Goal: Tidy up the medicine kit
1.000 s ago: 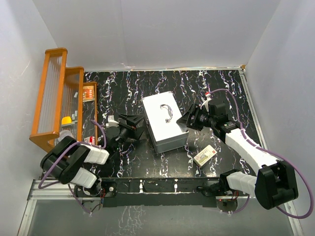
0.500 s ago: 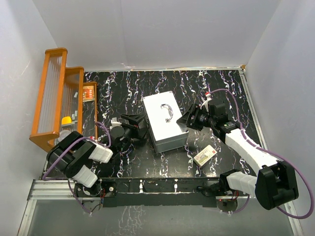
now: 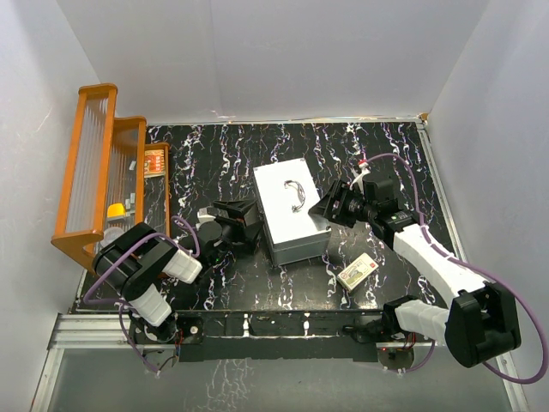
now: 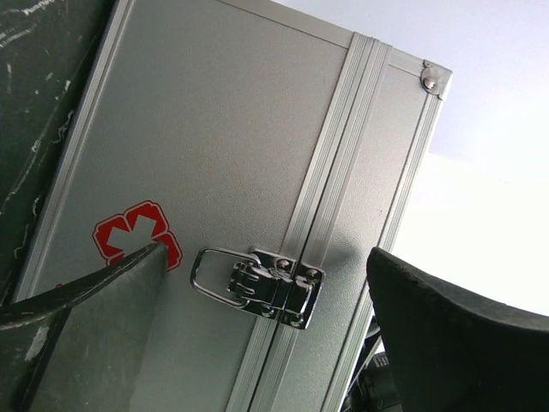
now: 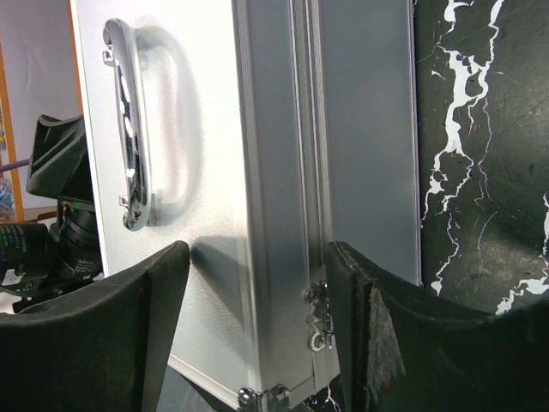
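Case: silver aluminium medicine case w/ chrome carry handle [image 3: 291, 211] lies mid-counter, lid down, between your two arms

Latch: chrome clasp [image 4: 255, 287] on the case's left-facing side looks clipped across the seam; a red cross emblem [image 4: 137, 233] sits just beside it

L pincer [image 3: 240, 225]: spread wide, fingers framing the clasp, close to the case wall but not on it in wrist view

R pincer [image 3: 330, 209]: spread too, jaws astride the case's right edge, holding nothing

Change: vs 1 s ago your L arm has swung in from nearer the wooden rack [image 3: 99, 176] to the case side; the case has turned a bit & shifted slightly right

Meaning: you're lined up on the clasp, so I'd judge latch work is the step in hand; R arm looks set to brace

Loose: small white medicine box w/ red mark [image 3: 358, 271] lies on black marbled counter [image 3: 214, 154], near the case, outside it

Rack: small items sit on its shelves, too small to name
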Controlling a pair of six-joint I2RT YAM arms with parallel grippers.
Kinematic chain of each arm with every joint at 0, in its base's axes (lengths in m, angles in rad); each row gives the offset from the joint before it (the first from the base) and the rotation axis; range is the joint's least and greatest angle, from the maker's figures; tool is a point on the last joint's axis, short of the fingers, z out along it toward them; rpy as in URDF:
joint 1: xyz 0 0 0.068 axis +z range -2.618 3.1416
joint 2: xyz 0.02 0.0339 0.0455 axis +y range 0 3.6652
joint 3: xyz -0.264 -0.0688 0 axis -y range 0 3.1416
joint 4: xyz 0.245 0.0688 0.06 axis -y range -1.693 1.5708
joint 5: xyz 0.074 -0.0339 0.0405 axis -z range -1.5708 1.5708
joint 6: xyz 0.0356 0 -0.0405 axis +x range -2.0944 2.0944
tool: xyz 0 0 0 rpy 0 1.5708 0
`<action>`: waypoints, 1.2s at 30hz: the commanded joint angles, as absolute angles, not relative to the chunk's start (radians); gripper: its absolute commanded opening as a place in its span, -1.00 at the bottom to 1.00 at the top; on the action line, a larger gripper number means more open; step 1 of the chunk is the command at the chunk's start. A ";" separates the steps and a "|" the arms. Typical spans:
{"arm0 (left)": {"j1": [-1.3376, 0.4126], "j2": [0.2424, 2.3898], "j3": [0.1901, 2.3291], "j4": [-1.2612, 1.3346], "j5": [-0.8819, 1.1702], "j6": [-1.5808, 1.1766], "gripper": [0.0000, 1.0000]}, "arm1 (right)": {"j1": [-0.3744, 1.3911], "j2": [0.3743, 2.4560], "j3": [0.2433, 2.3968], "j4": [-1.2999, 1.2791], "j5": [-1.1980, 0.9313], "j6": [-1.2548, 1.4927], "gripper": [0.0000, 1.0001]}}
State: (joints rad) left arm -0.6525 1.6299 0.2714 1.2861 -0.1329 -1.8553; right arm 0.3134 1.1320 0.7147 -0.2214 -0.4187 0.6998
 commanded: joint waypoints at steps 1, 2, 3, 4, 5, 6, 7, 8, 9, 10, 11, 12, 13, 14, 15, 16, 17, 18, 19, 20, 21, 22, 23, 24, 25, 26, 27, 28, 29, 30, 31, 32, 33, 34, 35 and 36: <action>-0.676 1.610 0.286 1.480 -0.100 -1.911 0.97 | 0.323 1.134 0.840 -0.267 -0.378 0.650 0.28; -0.676 1.610 0.284 1.488 -0.101 -1.911 0.97 | 0.324 1.143 0.859 -0.275 -0.369 0.643 0.29; -0.676 1.611 0.285 1.498 -0.099 -1.911 0.97 | 0.323 1.153 0.873 -0.277 -0.368 0.640 0.29; -0.676 1.615 0.285 1.510 -0.097 -1.915 0.97 | 0.324 1.164 0.883 -0.278 -0.375 0.638 0.29; -0.676 1.621 0.287 1.526 -0.096 -1.920 0.97 | 0.324 1.178 0.889 -0.280 -0.388 0.635 0.29; -0.677 1.626 0.289 1.541 -0.093 -1.924 0.97 | 0.324 1.189 0.895 -0.281 -0.404 0.633 0.29; -0.677 1.631 0.292 1.557 -0.092 -1.931 0.97 | 0.324 1.198 0.896 -0.282 -0.415 0.631 0.29; -0.676 1.634 0.294 1.571 -0.092 -1.936 0.97 | 0.323 1.204 0.896 -0.282 -0.422 0.629 0.28; -0.676 1.635 0.295 1.582 -0.092 -1.939 0.97 | 0.324 1.210 0.895 -0.282 -0.426 0.626 0.28; -0.676 1.633 0.296 1.587 -0.092 -1.941 0.97 | 0.324 1.214 0.893 -0.285 -0.428 0.624 0.28; -0.676 1.628 0.296 1.586 -0.091 -1.943 0.97 | 0.323 1.218 0.892 -0.287 -0.429 0.622 0.28; -0.676 1.622 0.296 1.583 -0.092 -1.944 0.97 | 0.324 1.220 0.889 -0.288 -0.432 0.619 0.28; -0.676 1.615 0.294 1.576 -0.092 -1.942 0.97 | 0.324 1.223 0.885 -0.287 -0.434 0.619 0.28; -0.676 1.602 0.292 1.564 -0.093 -1.939 0.97 | 0.323 1.224 0.882 -0.287 -0.434 0.618 0.28; -0.676 1.594 0.291 1.556 -0.095 -1.935 0.97 | 0.323 1.224 0.879 -0.287 -0.434 0.618 0.27; -0.676 1.582 0.288 1.543 -0.099 -1.930 0.97 | 0.324 1.225 0.876 -0.286 -0.437 0.618 0.27; -0.676 1.563 0.284 1.528 -0.103 -1.924 0.97 | 0.324 1.225 0.873 -0.285 -0.437 0.618 0.27; -0.676 1.546 0.279 1.513 -0.110 -1.919 0.97 | 0.324 1.225 0.870 -0.284 -0.436 0.618 0.27; -0.676 1.529 0.272 1.493 -0.122 -1.912 0.97 | 0.324 1.226 0.868 -0.282 -0.437 0.618 0.27; -0.676 1.505 0.261 1.450 -0.136 -1.905 0.97 | 0.325 1.227 0.867 -0.282 -0.437 0.618 0.27; -0.676 1.476 0.255 1.405 -0.148 -1.901 0.97 | 0.325 1.229 0.866 -0.280 -0.438 0.618 0.26; -0.676 1.446 0.249 1.365 -0.164 -1.892 0.97 | 0.325 1.230 0.863 -0.278 -0.437 0.617 0.26; -0.676 1.415 0.247 1.328 -0.178 -1.880 0.97 | 0.324 1.232 0.861 -0.277 -0.436 0.616 0.25; -0.676 1.388 0.248 1.298 -0.186 -1.865 0.97 | 0.325 1.232 0.859 -0.275 -0.433 0.609 0.25; -0.676 1.375 0.250 1.270 -0.193 -1.847 0.97 | 0.326 1.231 0.858 -0.275 -0.428 0.603 0.25; -0.676 1.345 0.255 1.254 -0.195 -1.836 0.97 | 0.327 1.230 0.854 -0.276 -0.420 0.598 0.25; -0.677 1.333 0.258 1.248 -0.193 -1.827 0.97 | 0.327 1.230 0.852 -0.276 -0.416 0.593 0.25; -0.677 1.328 0.260 1.250 -0.192 -1.822 0.97 | 0.327 1.232 0.850 -0.276 -0.418 0.589 0.25; -0.676 1.331 0.261 1.259 -0.190 -1.822 0.97 | 0.327 1.236 0.850 -0.278 -0.418 0.584 0.25; -0.676 1.339 0.261 1.280 -0.187 -1.822 0.97 | 0.327 1.238 0.849 -0.279 -0.418 0.581 0.25; -0.676 1.351 0.262 1.304 -0.180 -1.822 0.97 | 0.326 1.239 0.848 -0.279 -0.418 0.580 0.25; -0.676 1.362 0.265 1.333 -0.174 -1.821 0.97 | 0.326 1.240 0.846 -0.277 -0.420 0.580 0.25; -0.676 1.385 0.266 1.360 -0.168 -1.820 0.97 | 0.327 1.240 0.844 -0.274 -0.422 0.580 0.25; -0.676 1.403 0.269 1.378 -0.162 -1.819 0.97 | 0.327 1.240 0.843 -0.272 -0.424 0.580 0.25; -0.676 1.415 0.272 1.385 -0.157 -1.820 0.97 | 0.327 1.241 0.841 -0.269 -0.423 0.580 0.25; -0.676 1.422 0.274 1.386 -0.151 -1.823 0.97 | 0.327 1.242 0.841 -0.269 -0.424 0.580 0.24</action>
State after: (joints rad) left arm -0.6716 1.3884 0.2485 1.2816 -0.1726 -1.8332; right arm 0.3149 1.2358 0.8528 -0.2901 -0.4099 0.5968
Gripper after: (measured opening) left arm 0.986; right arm 0.627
